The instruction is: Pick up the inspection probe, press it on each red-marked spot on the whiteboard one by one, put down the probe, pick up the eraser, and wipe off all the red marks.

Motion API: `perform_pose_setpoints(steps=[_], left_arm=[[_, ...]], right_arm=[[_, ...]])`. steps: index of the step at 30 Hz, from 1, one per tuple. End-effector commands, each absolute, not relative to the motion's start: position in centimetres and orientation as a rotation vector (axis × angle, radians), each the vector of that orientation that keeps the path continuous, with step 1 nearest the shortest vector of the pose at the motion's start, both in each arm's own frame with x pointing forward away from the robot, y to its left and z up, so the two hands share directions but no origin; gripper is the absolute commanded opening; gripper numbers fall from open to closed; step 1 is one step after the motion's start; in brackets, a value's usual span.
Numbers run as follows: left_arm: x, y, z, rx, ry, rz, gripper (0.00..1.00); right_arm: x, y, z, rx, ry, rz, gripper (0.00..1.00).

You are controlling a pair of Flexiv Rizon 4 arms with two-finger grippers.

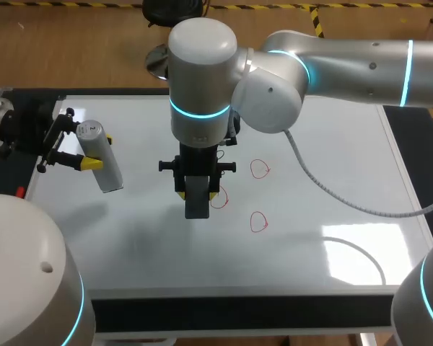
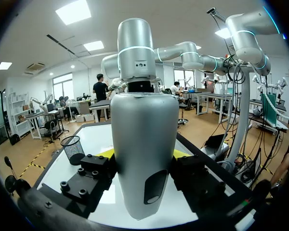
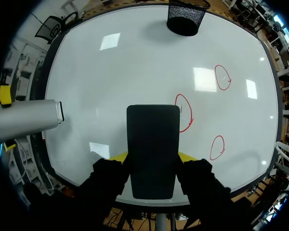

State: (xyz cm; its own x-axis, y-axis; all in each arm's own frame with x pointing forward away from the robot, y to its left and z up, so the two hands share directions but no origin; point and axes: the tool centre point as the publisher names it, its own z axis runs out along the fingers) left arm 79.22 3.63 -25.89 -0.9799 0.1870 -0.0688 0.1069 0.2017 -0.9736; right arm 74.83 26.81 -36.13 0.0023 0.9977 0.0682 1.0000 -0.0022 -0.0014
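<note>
Three red loops are drawn on the whiteboard [image 1: 332, 144]: a far one [image 1: 259, 169], a middle one [image 1: 218, 198] and a near one [image 1: 258, 222]. My right gripper [image 1: 196, 180] points down at the board, shut on a black eraser [image 1: 197, 200] just left of the middle loop. In the right wrist view the eraser [image 3: 152, 149] partly covers that loop [image 3: 184, 113]. Whether it touches the board is unclear. At the board's left edge my left gripper [image 1: 83, 151] is shut on the silver cylindrical probe [image 1: 101, 157], held above the surface. The probe [image 2: 144, 149] fills the left wrist view.
A black mesh cup [image 3: 185, 17] stands at the board's far edge, beyond the right gripper. The right arm's grey cable [image 1: 325, 187] hangs over the board's right half. A dark border [image 1: 238, 310] runs along the front edge.
</note>
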Motion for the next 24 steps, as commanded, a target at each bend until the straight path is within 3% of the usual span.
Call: perform_pose_setpoints(steps=[1, 24], left_arm=[[79.1, 3.6, -25.7, -0.293, -2.388, 1.924, 0.0], [79.1, 3.6, -25.7, -0.293, -2.388, 1.924, 0.0]], right_arm=[[75.1, 26.1, -37.1, -2.175, -2.165, -0.096, 0.0], [76.5, 28.5, -40.4, -2.113, -2.124, -0.115, 0.0]])
